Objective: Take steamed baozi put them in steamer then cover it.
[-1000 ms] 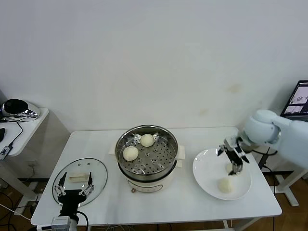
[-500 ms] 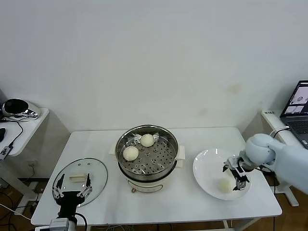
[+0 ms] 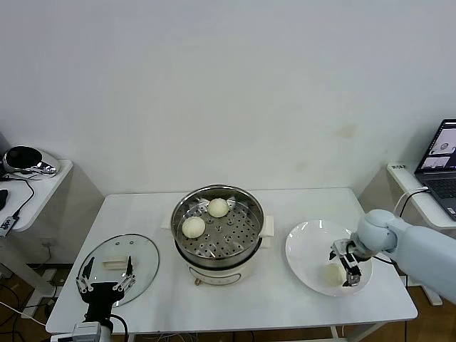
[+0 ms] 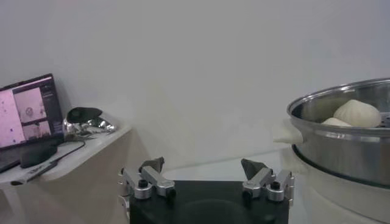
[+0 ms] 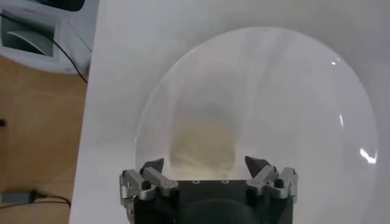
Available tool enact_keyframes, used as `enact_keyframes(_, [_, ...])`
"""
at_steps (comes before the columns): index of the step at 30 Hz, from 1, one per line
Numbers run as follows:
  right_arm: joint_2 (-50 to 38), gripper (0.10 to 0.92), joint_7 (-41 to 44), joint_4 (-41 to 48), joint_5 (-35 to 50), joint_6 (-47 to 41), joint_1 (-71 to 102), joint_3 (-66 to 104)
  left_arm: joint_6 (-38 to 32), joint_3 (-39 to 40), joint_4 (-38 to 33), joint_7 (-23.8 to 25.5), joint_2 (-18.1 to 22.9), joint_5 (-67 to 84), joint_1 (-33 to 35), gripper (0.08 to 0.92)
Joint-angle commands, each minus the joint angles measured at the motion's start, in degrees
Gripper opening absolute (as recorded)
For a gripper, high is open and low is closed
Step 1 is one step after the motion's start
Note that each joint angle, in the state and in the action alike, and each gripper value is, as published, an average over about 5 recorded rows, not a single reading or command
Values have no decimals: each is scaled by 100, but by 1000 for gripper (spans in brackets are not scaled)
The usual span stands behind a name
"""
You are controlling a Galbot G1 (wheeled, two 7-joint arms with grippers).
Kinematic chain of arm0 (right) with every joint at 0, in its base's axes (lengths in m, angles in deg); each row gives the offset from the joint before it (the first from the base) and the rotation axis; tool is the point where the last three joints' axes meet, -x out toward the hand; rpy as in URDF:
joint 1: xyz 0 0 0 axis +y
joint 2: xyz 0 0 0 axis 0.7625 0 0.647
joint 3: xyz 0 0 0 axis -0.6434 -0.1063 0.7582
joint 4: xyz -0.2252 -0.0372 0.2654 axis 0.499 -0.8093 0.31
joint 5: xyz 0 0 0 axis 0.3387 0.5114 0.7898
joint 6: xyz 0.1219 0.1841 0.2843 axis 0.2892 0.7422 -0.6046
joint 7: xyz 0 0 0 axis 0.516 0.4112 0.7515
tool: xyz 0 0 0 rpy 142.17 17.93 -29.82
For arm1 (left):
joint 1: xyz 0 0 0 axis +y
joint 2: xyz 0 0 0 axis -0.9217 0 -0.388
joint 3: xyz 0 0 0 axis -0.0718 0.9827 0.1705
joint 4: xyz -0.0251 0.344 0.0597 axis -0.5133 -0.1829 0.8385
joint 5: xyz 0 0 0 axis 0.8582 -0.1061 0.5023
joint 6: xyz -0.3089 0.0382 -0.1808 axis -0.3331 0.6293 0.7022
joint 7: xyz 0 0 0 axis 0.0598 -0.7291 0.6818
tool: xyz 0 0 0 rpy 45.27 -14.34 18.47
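The steamer (image 3: 217, 239) stands mid-table with two steamed baozi (image 3: 218, 207) (image 3: 193, 226) on its perforated tray; its steel wall (image 4: 341, 143) and buns (image 4: 356, 112) also show in the left wrist view. A further baozi (image 3: 332, 273) (image 5: 203, 143) lies on the white plate (image 3: 306, 246). My right gripper (image 3: 345, 266) (image 5: 206, 165) is low over the plate, open, with that bun between its fingertips and a gap on each side. The cover (image 3: 117, 258) lies flat at the table's left. My left gripper (image 3: 105, 281) (image 4: 203, 165) waits open at the cover's near edge.
A laptop (image 3: 445, 153) sits on a stand beyond the table's right edge, close to my right arm. A low side table (image 3: 43, 178) with a dark shiny object (image 3: 25, 160) stands to the left. The plate (image 5: 341, 122) lies near the table's front right corner.
My right gripper has come down and toward the front of the plate, and now straddles the baozi there. The left arm has barely moved.
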Motion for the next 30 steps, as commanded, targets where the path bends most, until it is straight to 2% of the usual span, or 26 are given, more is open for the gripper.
enact_keyframes(1, [199,783,-46,244,-116,22,263,209,-3,1,7,-1,0,3,4,823])
enact_keyframes(11, [-7,653,94,21,152,5,-338,47,-9,-2,-1,-7,4,1,22,823])
enact_keyframes(19, [-205,645,426,-198,902,-27,-2030,-330,-14,34,-14,-6,1,-8,14,823])
enact_keyframes(24, [264,648,456,-2,1510,31,-3425,-818,-12,31,-39,-1,-45,8,3,823])
enact_keyframes(30, [1416,653,225,229,2169,179,-4519,-1324,-2,-20,-94,0,-91,72,-10,823])
